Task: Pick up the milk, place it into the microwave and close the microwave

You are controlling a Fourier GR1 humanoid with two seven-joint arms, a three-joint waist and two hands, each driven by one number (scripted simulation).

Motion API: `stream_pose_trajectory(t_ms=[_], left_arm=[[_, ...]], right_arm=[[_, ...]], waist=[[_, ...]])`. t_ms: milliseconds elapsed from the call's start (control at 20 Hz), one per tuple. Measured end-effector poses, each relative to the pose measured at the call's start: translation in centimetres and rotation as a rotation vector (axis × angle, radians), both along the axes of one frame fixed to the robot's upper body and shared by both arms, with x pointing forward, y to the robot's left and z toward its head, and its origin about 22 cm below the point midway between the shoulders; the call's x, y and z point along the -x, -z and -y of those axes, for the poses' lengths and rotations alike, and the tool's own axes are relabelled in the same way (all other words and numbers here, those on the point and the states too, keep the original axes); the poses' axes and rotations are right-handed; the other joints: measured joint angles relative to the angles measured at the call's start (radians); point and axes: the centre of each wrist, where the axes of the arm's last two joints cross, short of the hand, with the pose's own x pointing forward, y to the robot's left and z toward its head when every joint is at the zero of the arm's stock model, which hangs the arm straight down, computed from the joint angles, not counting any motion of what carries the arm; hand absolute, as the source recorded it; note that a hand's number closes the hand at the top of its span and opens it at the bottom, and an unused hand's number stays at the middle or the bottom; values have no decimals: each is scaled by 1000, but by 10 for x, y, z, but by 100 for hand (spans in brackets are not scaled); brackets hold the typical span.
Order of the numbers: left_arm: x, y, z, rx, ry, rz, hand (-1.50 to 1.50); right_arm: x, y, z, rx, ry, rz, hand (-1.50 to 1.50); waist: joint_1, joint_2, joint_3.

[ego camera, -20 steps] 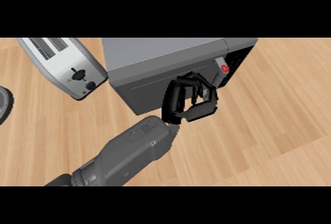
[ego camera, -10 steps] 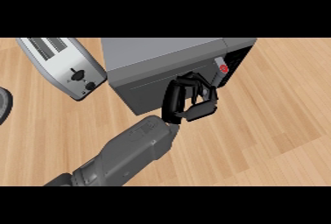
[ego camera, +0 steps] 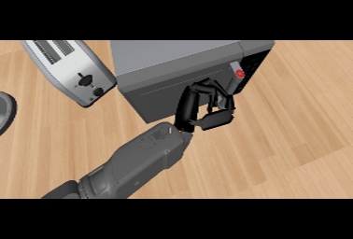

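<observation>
Farthest left, the curved rim of a dark round thing shows at the picture's edge, lying on the wooden counter; what it is cannot be told. Next to it, set at an angle, stands a silver toaster with two slots on top and dark knobs on its near end. Just beside the toaster sits the grey microwave, seen steeply from above, its top and its front face both showing. A grey forearm comes up from the lower left and ends in the black left hand, which is held against the right part of the microwave's front. Its fingers are curled up and over towards the front face, and the thumb is bent beneath them; a bit of grey can be seen between them. Right of the hand, at the microwave's right end, a grey door handle carries a red spot, with the black control panel just behind it. The milk cannot be made out, either near the hand or on the counter.
</observation>
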Motion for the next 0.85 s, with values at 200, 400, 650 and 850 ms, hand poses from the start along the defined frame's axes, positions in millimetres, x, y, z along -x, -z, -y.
stream_pose_trajectory(t_ms=[200,400,650,850], left_arm=[[0,-1,3,-28,14,-18,150],[1,-2,6,-52,22,-37,150],[3,-1,8,-35,36,-69,-150],[4,0,7,-26,52,-82,-150]], right_arm=[[0,-2,1,-4,-16,0,-150],[2,-6,3,5,-17,8,-150],[6,-7,6,-1,-2,3,-150],[10,-8,8,7,2,-5,-150]], waist=[[12,-1,-2],[25,-5,-4],[44,-10,-6],[50,-13,-8]])
